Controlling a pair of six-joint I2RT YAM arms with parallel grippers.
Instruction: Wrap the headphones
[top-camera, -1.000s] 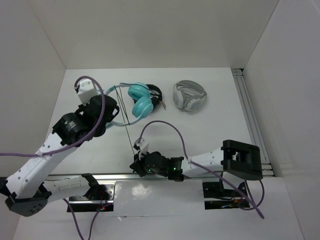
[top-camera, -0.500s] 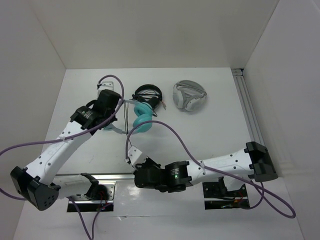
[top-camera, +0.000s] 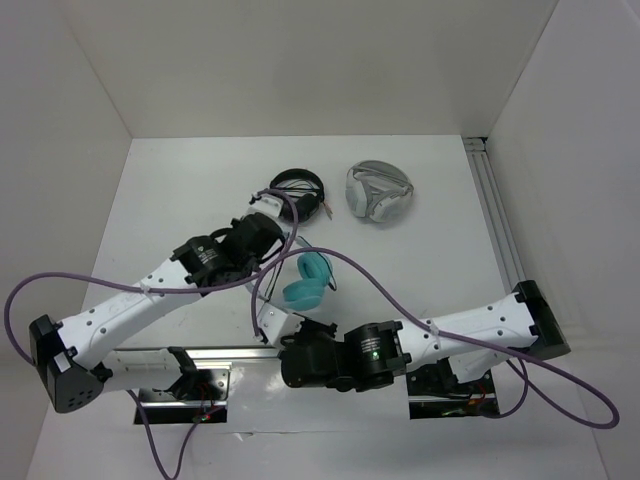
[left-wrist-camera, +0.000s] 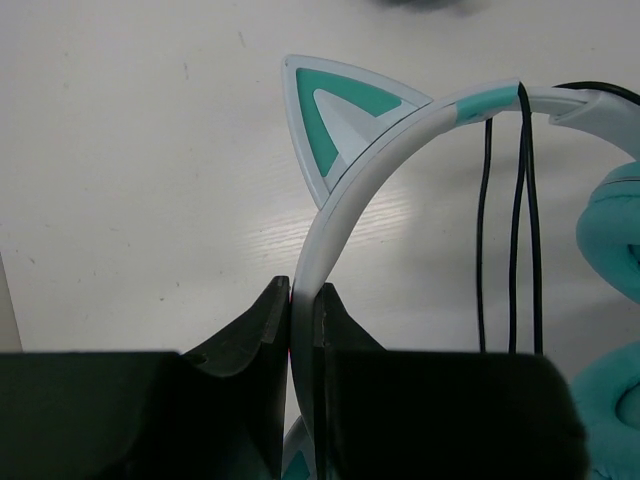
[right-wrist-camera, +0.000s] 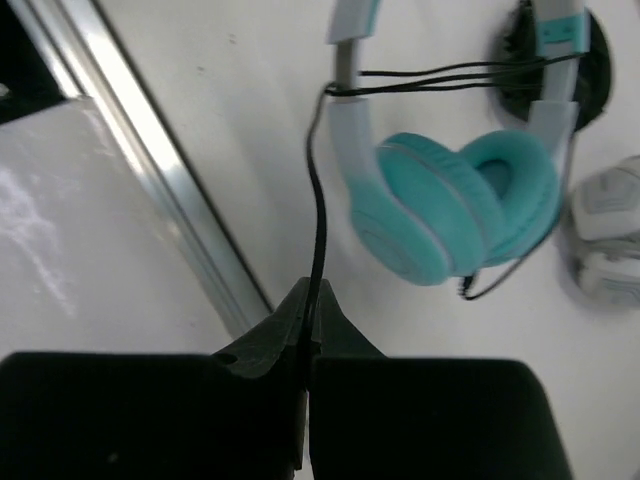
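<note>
The teal headphones (top-camera: 305, 278) hang above the table's middle, ear cups down. My left gripper (top-camera: 268, 226) is shut on their pale headband (left-wrist-camera: 395, 150), just below a cat ear (left-wrist-camera: 325, 115). A few turns of thin black cable (left-wrist-camera: 518, 210) cross the headband. My right gripper (top-camera: 270, 326) is near the front edge, shut on the black cable (right-wrist-camera: 318, 205), which runs taut from its jaws up to the headband (right-wrist-camera: 345, 140). The teal ear cups (right-wrist-camera: 455, 205) show beyond it.
Black headphones (top-camera: 298, 187) lie at the back, just behind my left wrist. Grey-white headphones (top-camera: 377, 192) lie to their right. An aluminium rail (right-wrist-camera: 150, 170) runs along the near table edge; another rail (top-camera: 497, 225) runs down the right side.
My left arm has carried the teal headphones from the back toward the near middle, uncovering the black headphones. My right gripper has stayed near the front edge, holding the cable as its arm swung.
</note>
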